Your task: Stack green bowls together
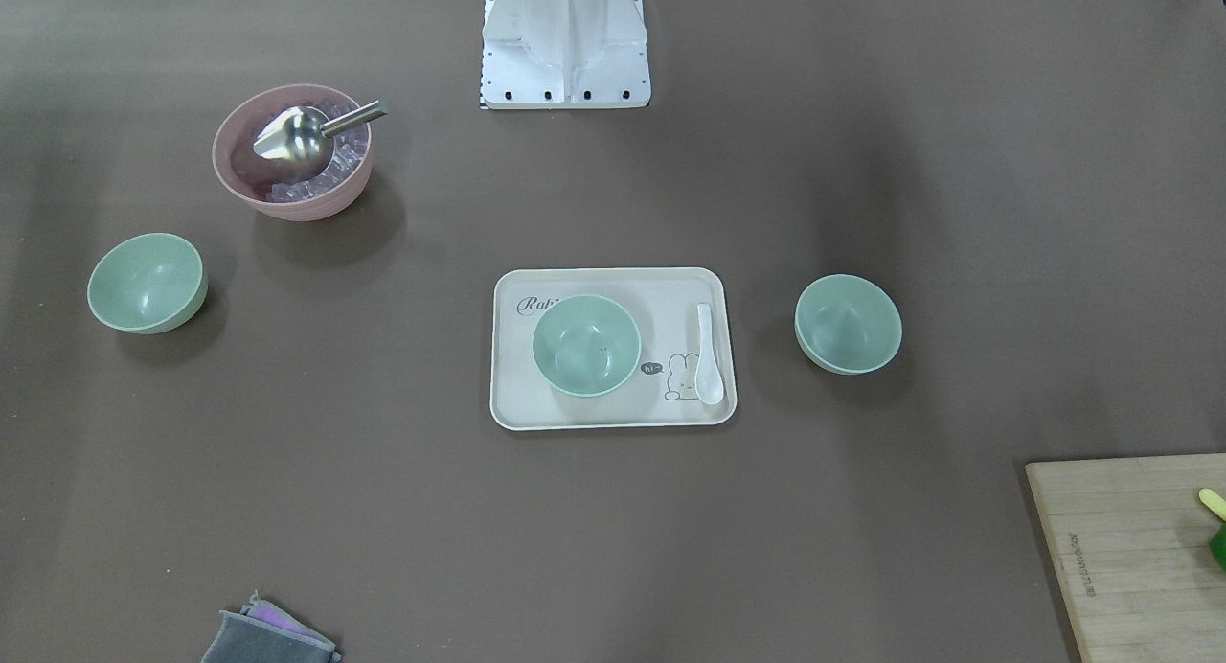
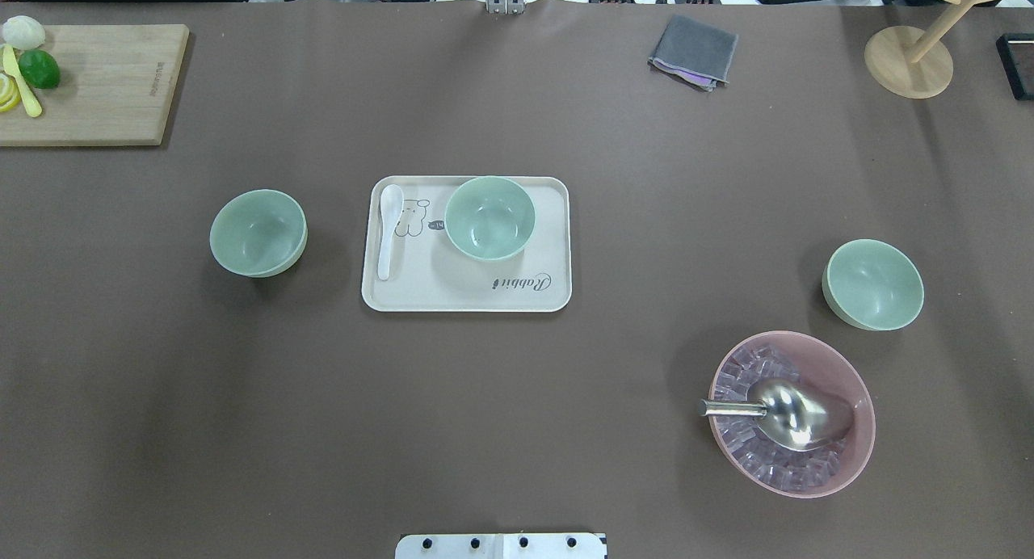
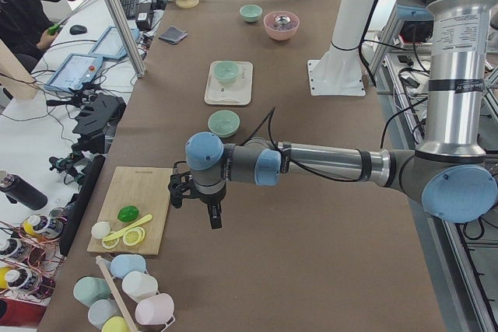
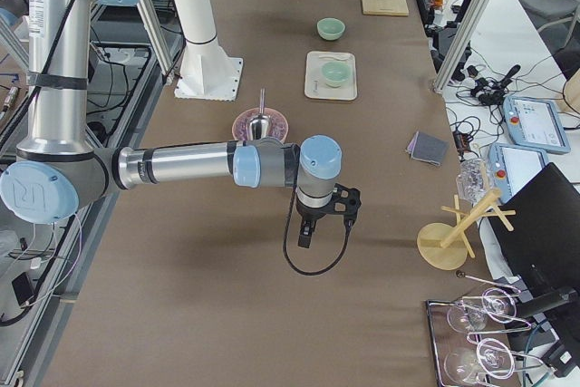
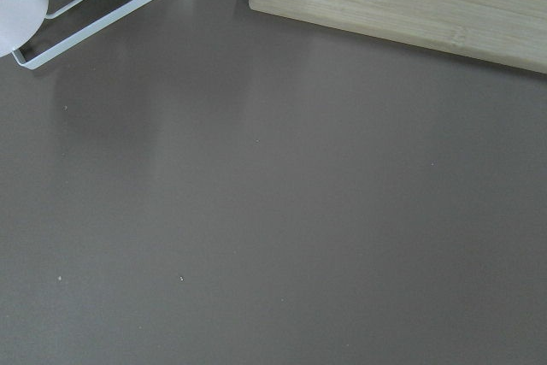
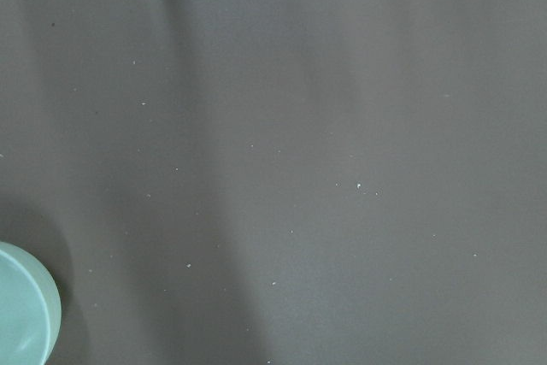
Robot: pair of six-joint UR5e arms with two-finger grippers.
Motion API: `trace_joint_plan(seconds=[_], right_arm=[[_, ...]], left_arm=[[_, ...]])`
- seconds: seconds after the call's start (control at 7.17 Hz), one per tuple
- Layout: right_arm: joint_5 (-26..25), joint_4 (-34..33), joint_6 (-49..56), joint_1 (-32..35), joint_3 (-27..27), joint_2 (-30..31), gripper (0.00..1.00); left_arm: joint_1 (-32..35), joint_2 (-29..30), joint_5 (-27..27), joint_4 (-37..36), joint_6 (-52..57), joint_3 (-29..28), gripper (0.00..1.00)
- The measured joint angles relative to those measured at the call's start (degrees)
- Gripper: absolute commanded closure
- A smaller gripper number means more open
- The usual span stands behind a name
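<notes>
Looking down from behind the robot onto a brown bench, the three green bowls stand well apart, each upright with its open side up, none inside another.

Nearest, at the lower right of the frame, a larger pink bowl holds clear ice cubes and a metal scoop whose handle points left. Just beyond it, near the right edge, sits the right-hand green bowl, directly on the bench.

At the centre of the frame lies a cream tray printed with a rabbit drawing. The centre green bowl stands on its far right part, and a white spoon lies along its left side, apart from the bowl. Left of the tray, the left-hand green bowl rests on the bench.

Farthest away, a wooden cutting board with a lime fills the upper left corner. A folded grey cloth lies at the top right of centre, and a wooden stand sits in the upper right corner.

In the view from the bench's left end, the large near arm reaches across the frame. Its left gripper hangs pointing down over bare bench beside the cutting board. In the opposite end view, the right gripper hangs the same way, nearer the camera than the pink bowl. I cannot tell whether the fingers of either gripper are spread or pressed together.
</notes>
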State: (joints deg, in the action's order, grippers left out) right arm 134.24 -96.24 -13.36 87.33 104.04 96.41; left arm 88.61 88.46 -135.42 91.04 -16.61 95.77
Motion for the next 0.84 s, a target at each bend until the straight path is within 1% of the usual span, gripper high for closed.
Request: trace_joint_plan(seconds=[0.84], right_arm=[[1.15,-0.11,-0.51,0.03,0.44,-0.46,0.0]], left_arm=[[-0.02,0.07,0.01,0.02,0.0,0.09,0.02]])
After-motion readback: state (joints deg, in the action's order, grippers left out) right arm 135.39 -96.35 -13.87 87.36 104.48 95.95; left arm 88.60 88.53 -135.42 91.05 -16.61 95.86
